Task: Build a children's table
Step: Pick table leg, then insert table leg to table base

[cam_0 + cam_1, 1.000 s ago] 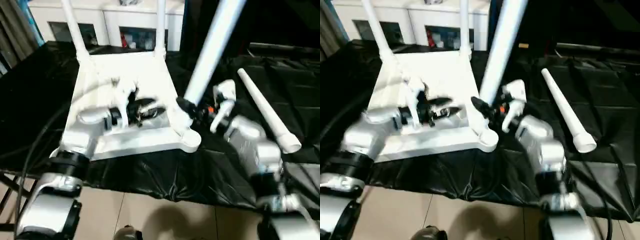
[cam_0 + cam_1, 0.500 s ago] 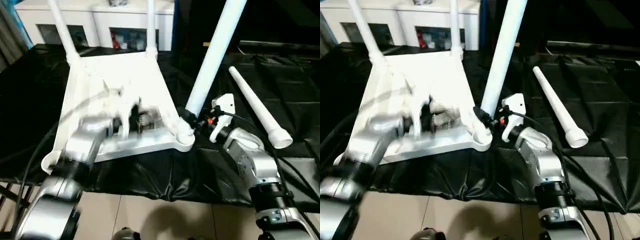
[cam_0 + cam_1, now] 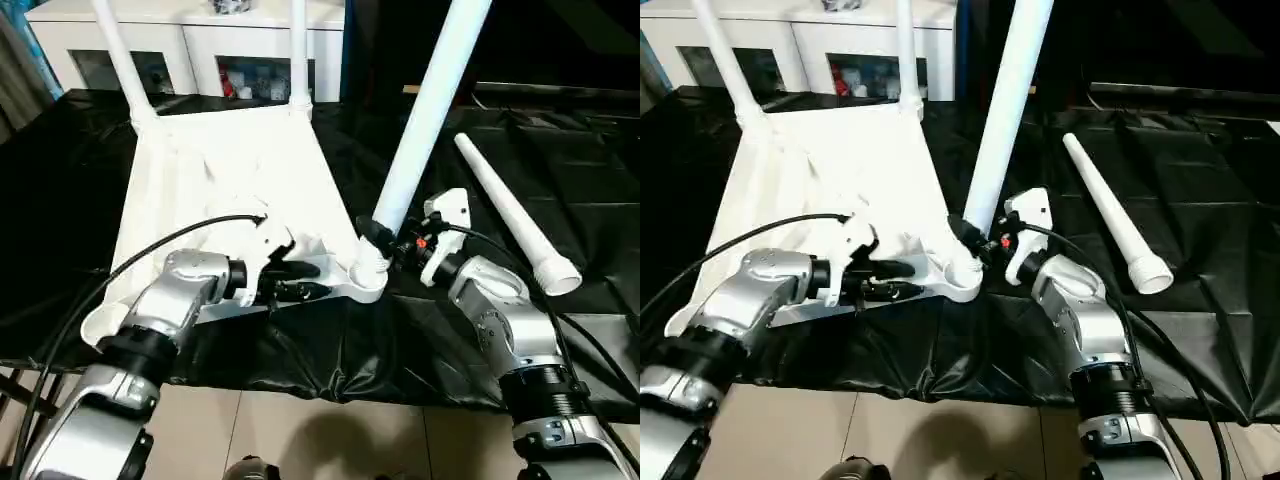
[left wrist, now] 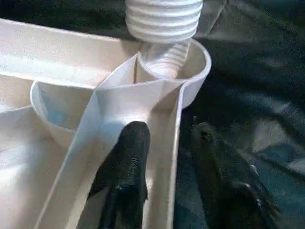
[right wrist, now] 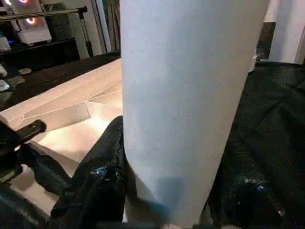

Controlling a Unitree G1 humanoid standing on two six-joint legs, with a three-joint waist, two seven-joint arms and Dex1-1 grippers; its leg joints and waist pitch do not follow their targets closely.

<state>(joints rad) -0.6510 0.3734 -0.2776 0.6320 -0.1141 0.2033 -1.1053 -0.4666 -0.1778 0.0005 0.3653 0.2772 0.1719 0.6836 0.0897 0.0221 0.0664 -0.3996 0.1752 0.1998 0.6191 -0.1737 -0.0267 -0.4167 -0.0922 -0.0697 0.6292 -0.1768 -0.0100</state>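
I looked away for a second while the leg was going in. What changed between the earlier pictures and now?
The left gripper came off the middle of the upturned tabletop to its near edge by the corner socket, one finger inside the rim and one outside. The right gripper still holds the leaning leg at that socket. The two fitted legs and the loose leg stayed put.

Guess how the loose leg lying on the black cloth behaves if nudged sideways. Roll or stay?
The loose leg is a smooth round tube, so it would probably roll. It tapers, so it would likely curve around its narrow end rather than run straight. The wrinkled black cloth may stop it early.
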